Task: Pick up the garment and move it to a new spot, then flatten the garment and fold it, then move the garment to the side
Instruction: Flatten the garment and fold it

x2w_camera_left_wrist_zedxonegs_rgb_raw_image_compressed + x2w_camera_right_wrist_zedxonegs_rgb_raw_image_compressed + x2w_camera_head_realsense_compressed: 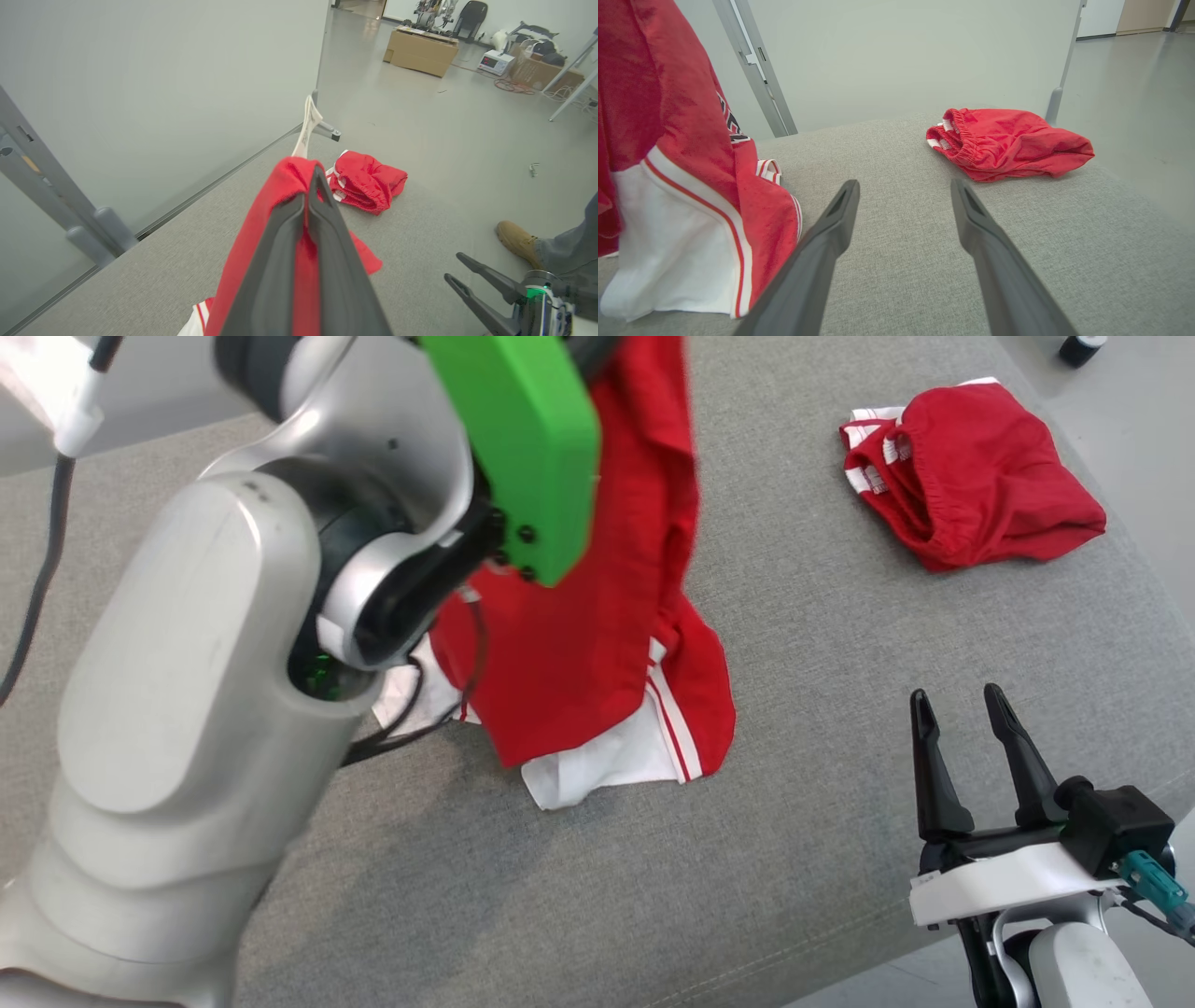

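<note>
Left gripper (309, 186) is clamped on the red garment (579, 653) at 12 o'clock, hem touching the table (822, 728), right gripper (957, 695) spread idle at 3 o'clock; I'd lift till the hem clears, then steer wide of the shorts (980, 495) at 2 o'clock.

Dark claw (956, 694); green, perhaps plastic, casing (523, 439)

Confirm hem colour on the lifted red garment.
The red fabric garment has a white hem panel with red-white stripes; right wrist view best.
</note>
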{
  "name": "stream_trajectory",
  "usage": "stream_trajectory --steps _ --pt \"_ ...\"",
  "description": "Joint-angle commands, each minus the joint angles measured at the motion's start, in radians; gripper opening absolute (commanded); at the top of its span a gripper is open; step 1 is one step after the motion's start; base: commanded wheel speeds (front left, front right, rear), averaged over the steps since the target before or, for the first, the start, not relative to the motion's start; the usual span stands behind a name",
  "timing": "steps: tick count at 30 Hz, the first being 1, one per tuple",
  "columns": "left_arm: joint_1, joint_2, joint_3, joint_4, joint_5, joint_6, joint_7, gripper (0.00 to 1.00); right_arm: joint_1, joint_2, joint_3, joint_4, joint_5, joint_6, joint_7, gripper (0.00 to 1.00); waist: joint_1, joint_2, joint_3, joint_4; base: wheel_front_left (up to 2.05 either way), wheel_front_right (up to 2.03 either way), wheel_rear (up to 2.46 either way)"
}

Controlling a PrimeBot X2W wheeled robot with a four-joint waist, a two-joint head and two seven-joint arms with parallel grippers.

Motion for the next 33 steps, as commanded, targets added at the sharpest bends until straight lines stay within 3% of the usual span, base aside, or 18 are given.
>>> stream_trajectory --steps 1,11,12,15,21,27,33 --pt "0.031 0.038 0.0 0.033 0.028 -0.01 -0.011 0.0 -0.014 -0.002 0.007 0.002 0.007 -0.001 -0.003 1.0 0.0 -0.0001 0.004 -0.004 0.0 0.0 0.0" --pt "0.245 0.305 0.043 0.218 0.072 -0.029 -0.007 0.0 0.002 -0.002 0.011 0.005 0.0 -0.001 -0.003 1.0 0.0 -0.0001 0.013 0.001 0.0 0.0 0.0" --pt "0.245 0.305 0.043 0.218 0.072 -0.029 -0.007 0.0 0.002 -0.002 0.011 0.005 0.0 -0.001 -0.003 1.0 0.0 -0.0001 0.013 0.001 0.0 0.0 0.0" --pt "0.335 0.412 0.066 0.238 0.067 -0.04 0.0 0.0 0.006 -0.002 0.004 0.006 -0.013 -0.001 -0.003 1.0 0.0 -0.0001 0.016 0.021 0.0 0.0 0.0" --pt "0.43 0.535 0.091 0.202 0.043 -0.068 0.035 0.0 -0.003 -0.002 0.002 0.005 -0.042 -0.001 -0.003 1.0 0.0 -0.0001 0.018 0.076 0.0 0.0 0.0" --pt "0.52 0.566 0.108 0.153 0.022 -0.058 0.0 0.0 -0.024 -0.002 0.013 0.007 -0.06 -0.001 -0.003 1.0 0.0 -0.0001 0.017 0.116 0.0 0.0 0.0" --pt "0.657 0.516 0.154 0.146 0.032 -0.011 -0.212 0.0 -0.017 -0.002 0.015 0.004 -0.073 -0.001 -0.003 1.0 0.0 -0.0001 0.011 0.128 0.0 0.0 0.0"
